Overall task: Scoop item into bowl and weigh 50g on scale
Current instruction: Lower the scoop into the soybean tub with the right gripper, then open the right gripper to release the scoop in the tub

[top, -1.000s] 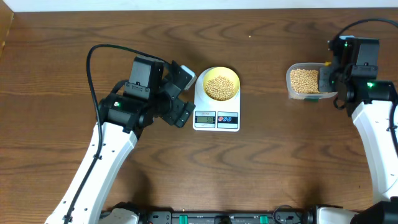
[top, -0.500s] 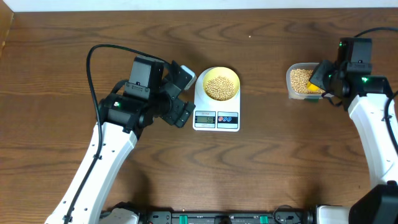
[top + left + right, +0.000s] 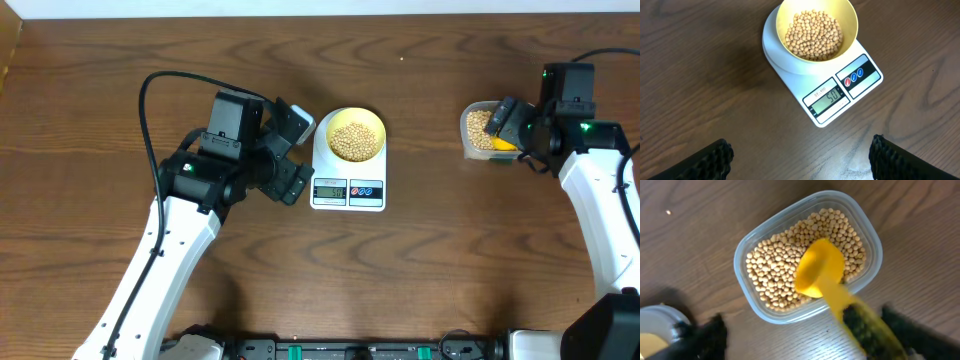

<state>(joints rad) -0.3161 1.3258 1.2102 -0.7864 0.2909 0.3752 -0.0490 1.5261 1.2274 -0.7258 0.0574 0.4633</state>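
Note:
The pale yellow bowl point(image 3: 376, 123) point(image 3: 850, 22) stands on the white scale point(image 3: 348, 197) point(image 3: 860, 87), filled with tan beans point(image 3: 355, 140) point(image 3: 814, 36). The display point(image 3: 829, 96) reads 50. My left gripper point(image 3: 300, 152) point(image 3: 800, 160) is open just left of the scale, with nothing between its fingers. At the right, my right gripper point(image 3: 512, 128) point(image 3: 805, 335) is open over the near end of the clear tub point(image 3: 467, 130) point(image 3: 742, 282) of beans. The yellow scoop point(image 3: 506, 144) point(image 3: 820, 272) lies with its cup on the beans. Its blurred handle runs close beside my right finger.
Dark wooden tabletop point(image 3: 430, 260) all round. The left arm's black cable point(image 3: 150, 90) loops above its wrist. The table's back edge point(image 3: 320, 14) runs along the top of the overhead view.
My right gripper has opened from shut and let go of the scoop handle, having shifted a little left over the tub. The scoop now rests in the tub. The left arm has not moved.

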